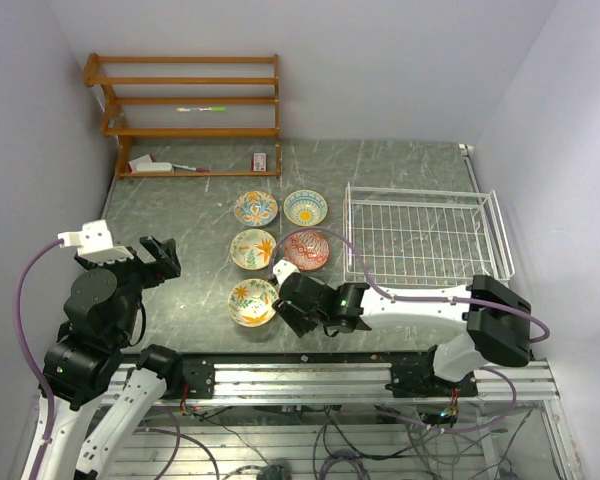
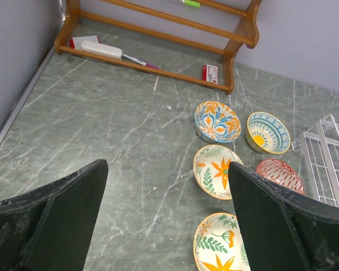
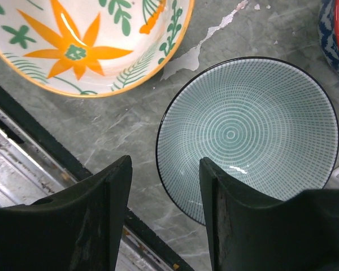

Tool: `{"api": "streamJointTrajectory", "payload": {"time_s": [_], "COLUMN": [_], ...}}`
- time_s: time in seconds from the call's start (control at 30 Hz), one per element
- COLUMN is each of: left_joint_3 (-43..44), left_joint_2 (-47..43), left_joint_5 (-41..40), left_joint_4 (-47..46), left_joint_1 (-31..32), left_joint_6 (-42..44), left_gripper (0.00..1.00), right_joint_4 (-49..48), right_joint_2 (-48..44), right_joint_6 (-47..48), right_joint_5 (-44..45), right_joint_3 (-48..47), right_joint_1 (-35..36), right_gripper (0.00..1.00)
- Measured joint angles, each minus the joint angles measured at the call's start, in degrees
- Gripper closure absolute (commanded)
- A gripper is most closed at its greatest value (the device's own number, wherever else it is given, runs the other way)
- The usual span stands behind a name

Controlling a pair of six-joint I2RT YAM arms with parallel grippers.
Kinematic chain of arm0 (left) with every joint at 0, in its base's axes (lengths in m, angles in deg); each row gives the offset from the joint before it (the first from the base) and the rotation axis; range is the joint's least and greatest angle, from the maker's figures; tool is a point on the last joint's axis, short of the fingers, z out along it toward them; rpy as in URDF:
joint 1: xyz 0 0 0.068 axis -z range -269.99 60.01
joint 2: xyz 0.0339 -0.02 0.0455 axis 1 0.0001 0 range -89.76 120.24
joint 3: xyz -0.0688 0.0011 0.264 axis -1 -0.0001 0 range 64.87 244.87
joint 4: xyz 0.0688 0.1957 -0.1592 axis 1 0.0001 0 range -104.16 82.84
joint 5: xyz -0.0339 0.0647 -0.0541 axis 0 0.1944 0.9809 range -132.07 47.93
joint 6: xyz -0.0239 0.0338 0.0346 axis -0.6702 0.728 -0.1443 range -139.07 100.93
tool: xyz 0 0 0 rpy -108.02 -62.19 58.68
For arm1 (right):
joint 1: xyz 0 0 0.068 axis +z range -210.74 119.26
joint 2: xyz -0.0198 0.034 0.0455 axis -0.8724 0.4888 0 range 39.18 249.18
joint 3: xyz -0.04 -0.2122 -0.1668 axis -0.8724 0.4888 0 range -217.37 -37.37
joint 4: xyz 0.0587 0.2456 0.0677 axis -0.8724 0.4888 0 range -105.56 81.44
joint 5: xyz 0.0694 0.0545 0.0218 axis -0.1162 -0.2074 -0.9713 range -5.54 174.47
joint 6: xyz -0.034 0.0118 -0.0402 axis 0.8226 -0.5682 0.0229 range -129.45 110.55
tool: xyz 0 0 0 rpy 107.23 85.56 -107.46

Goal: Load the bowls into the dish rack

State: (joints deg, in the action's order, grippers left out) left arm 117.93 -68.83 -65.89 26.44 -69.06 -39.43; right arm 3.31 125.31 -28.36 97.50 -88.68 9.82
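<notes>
- Where the left arm rears up at the near-left corner, the left gripper (image 1: 161,258) hangs over the bare green marbled table (image 1: 195,215). Its fingers are spread wide with nothing between them.
- Against the back wall at the far left stands the wooden shelf (image 1: 192,112). A white object, a pen and a small red-and-white box lie on the table behind its lowest rail.
- Right of the left gripper, in the middle of the table, a blue-orange bowl and two cream bowls with orange flowers form a column. They are the blue-orange bowl (image 1: 256,208), the middle cream bowl (image 1: 253,249) and the near cream bowl (image 1: 253,302). Each is upright and apart from its neighbours.
- Just right of that column, the blue-yellow bowl (image 1: 305,208) sits beside the blue-orange bowl. The red bowl (image 1: 306,250) sits beside the middle cream bowl.
- The mint green bowl (image 3: 248,130) rests upright on the table, just right of the near cream bowl and close to the front edge. In the top view the right wrist hides it.
- The right gripper (image 3: 165,189) is low over that bowl with its jaws parted. The bowl's near rim lies in the gap, with one finger outside and the other over the bowl's inside. I cannot tell whether either finger touches the rim.
- At the far right, the dish rack (image 1: 420,235), a white wire basket, stands on the table. All six bowls lie to its left, and the red bowl is nearest to it.
</notes>
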Motion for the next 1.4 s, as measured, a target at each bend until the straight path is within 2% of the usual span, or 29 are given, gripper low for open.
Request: {"api": "streamJointTrajectory", "payload": {"time_s": [0.13,0.3,0.4,0.5,0.63,0.83,1.03,1.2,1.3,1.4], "left_joint_3": [0.00,0.00,0.00,0.00,0.00,0.00,0.02,0.02,0.02,0.04], "left_joint_2": [0.02,0.02,0.02,0.04,0.15,0.26,0.83,0.96,0.96,0.96], "left_joint_5": [-0.02,-0.13,-0.39,-0.48,-0.50,-0.52,-0.59,-0.57,-0.52,-0.50], "left_joint_4": [0.02,0.00,0.02,0.02,0.02,0.02,0.04,0.04,0.04,0.04], "left_joint_1": [0.00,0.00,0.00,0.00,0.00,0.00,-0.02,-0.02,-0.02,-0.02], "left_joint_6": [-0.15,-0.24,-0.22,-0.22,-0.22,-0.22,-0.22,-0.22,-0.22,-0.22], "left_gripper": [0.02,0.02,0.02,0.02,0.02,0.02,0.02,0.02,0.02,0.02], "right_joint_4": [-0.68,-1.60,-1.81,-1.99,-3.28,-1.73,0.81,-0.04,-1.46,-2.84], "right_joint_2": [1.79,2.97,4.35,4.85,3.98,2.49,-7.89,-17.38,-21.09,-24.22], "right_joint_6": [0.17,0.72,0.98,1.16,2.01,1.79,1.40,1.60,1.57,1.25], "right_joint_5": [1.14,2.80,3.50,3.72,6.69,4.68,-4.66,-7.63,-7.52,-8.50], "right_joint_3": [0.22,0.37,0.37,0.39,0.09,0.07,-0.74,-4.35,-6.05,-6.19], "right_joint_1": [0.00,0.00,0.00,0.02,-0.15,-0.17,-0.04,-0.55,-2.75,-9.46], "right_gripper": [0.50,0.63,0.76,0.99,1.00,1.00,1.00,1.00,1.00,1.00]}}
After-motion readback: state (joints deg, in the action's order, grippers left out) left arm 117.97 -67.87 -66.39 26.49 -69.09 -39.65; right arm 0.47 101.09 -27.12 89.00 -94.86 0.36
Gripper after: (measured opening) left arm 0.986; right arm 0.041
